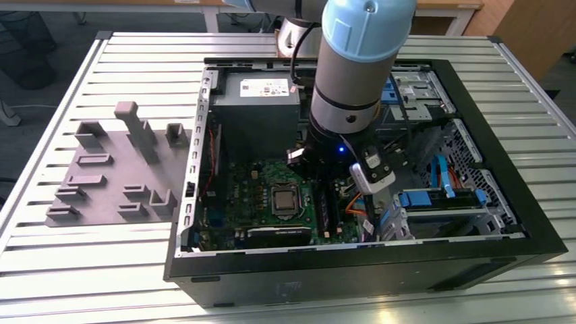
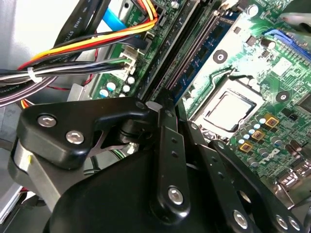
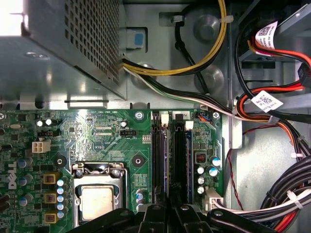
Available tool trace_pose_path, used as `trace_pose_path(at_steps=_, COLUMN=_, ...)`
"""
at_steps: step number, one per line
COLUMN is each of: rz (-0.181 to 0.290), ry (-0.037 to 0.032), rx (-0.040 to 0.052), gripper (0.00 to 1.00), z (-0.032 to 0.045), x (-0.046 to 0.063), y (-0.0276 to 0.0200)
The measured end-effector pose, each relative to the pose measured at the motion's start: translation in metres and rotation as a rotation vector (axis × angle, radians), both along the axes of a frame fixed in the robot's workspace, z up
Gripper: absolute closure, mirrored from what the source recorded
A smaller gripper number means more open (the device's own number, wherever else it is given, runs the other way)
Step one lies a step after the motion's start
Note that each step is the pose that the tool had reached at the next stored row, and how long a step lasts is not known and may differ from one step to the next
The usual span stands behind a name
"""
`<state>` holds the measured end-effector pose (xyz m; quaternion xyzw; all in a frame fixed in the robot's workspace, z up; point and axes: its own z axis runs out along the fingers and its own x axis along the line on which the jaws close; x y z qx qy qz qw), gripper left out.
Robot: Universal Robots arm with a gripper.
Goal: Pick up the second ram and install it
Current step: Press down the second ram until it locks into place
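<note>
A: Where is the arm working?

B: Down inside the open computer case (image 1: 504,223), which lies on its side on the slatted bench (image 1: 54,250). The gripper (image 3: 167,216) hangs right over the memory slots (image 3: 167,155) on the motherboard (image 3: 97,141), between the processor socket (image 3: 99,201) and the cable bundle (image 3: 286,194).

A: And the second ram?

B: In the second wrist view a blue stick (image 2: 201,58) stands on edge in the slot line just beyond the gripper's tip, chips showing along its side. I judge that to be the one being installed, but I can't tell it from a stick already seated.

A: Is the gripper clamped on it?

B: I cannot tell. The finger linkages (image 2: 170,160) come together towards the slots, but the tips are hidden behind the gripper body.

A: Why come straight down?

B: Probably because a stick only goes in along the slot, pressed square.

A: How tight is it?

B: Tight. The power supply (image 3: 63,48) sits towards the case's back edge and the drive cage (image 1: 441,202) towards its front. The grey fixture tray (image 1: 117,169), near the bench's edge at the exterior view's left, stands close up against the case's side.
</note>
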<state>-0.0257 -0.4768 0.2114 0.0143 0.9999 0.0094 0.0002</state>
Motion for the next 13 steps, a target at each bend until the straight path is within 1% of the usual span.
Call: trace_pose_path(at_steps=13, rz=0.000, ry=0.0000, rx=-0.0001, gripper=0.86, z=-0.0027, x=-0.0030, y=0.0000)
